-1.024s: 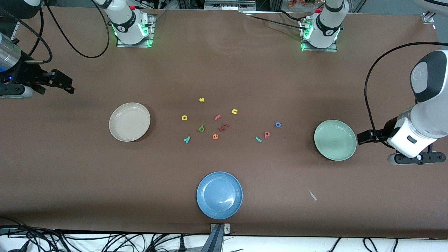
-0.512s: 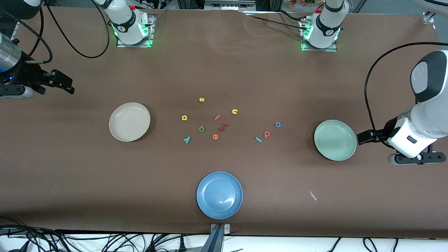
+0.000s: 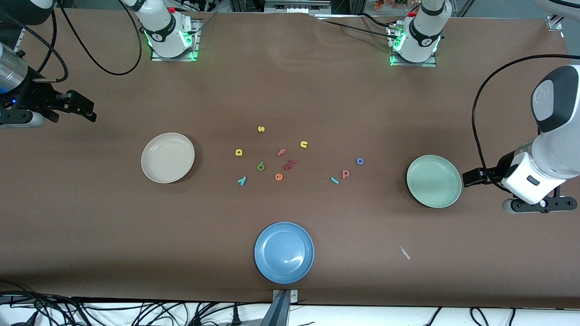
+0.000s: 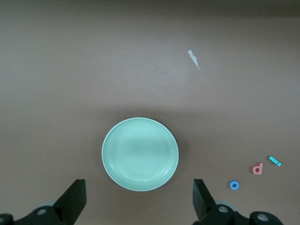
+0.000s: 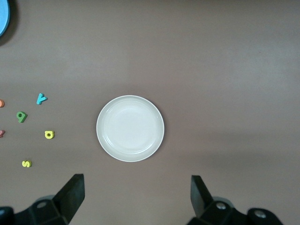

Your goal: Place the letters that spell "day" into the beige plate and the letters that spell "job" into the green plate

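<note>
Brown surface (image 3: 290, 90), nothing shifted since the earlier frames; both arms wait. Left claw (image 3: 471, 177) hangs beside the green plate (image 3: 434, 181) at the left arm's end, fingers apart and empty; right claw (image 3: 84, 110) hangs over the right arm's end, fingers apart and empty. Beige plate (image 3: 167, 157) is empty. Mid-surface: yellow "d" (image 3: 239, 152), green "a" (image 3: 260, 166), teal "y" (image 3: 242, 180); nearer the green plate, teal "j" (image 3: 335, 180), red "p" (image 3: 345, 173), blue "o" (image 3: 360, 160). Among them sit yellow "s" (image 3: 261, 129), yellow "n" (image 3: 303, 144), pink "f" (image 3: 281, 152), dark red letters (image 3: 289, 165), orange "e" (image 3: 278, 176). Blue plate (image 3: 284, 252) lies at the near edge. Only the front view shows every letter.
</note>
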`<move>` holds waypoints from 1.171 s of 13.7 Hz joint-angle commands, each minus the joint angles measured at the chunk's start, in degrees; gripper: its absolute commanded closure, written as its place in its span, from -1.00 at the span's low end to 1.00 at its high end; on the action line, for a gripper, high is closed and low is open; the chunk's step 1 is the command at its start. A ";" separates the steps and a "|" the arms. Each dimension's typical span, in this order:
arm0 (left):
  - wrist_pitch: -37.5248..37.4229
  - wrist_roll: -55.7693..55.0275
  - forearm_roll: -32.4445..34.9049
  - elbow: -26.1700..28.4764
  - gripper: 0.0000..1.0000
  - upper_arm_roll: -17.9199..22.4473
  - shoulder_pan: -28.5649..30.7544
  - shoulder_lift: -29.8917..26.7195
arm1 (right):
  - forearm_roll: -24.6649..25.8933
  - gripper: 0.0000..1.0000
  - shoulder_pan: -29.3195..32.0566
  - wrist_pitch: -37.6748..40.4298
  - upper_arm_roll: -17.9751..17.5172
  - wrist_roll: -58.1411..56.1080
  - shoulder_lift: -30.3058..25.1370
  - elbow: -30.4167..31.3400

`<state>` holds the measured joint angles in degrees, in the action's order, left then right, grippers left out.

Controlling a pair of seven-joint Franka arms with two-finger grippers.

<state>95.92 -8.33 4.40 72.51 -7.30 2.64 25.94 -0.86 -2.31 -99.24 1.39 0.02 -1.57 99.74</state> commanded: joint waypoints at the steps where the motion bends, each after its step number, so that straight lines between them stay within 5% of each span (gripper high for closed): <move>1: 0.14 0.42 -1.15 1.32 -1.00 0.18 0.17 -1.24 | 0.07 -1.00 0.73 0.80 -0.60 0.33 0.43 -1.21; 16: 0.06 -0.37 -0.97 1.32 -1.00 0.26 0.26 -1.15 | -0.02 -1.00 0.73 0.89 -0.60 0.33 0.43 -1.21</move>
<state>95.92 -8.39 4.40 72.52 -7.30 2.94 25.94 -0.86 -2.31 -99.21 1.39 0.02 -1.54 99.74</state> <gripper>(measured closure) 0.000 0.000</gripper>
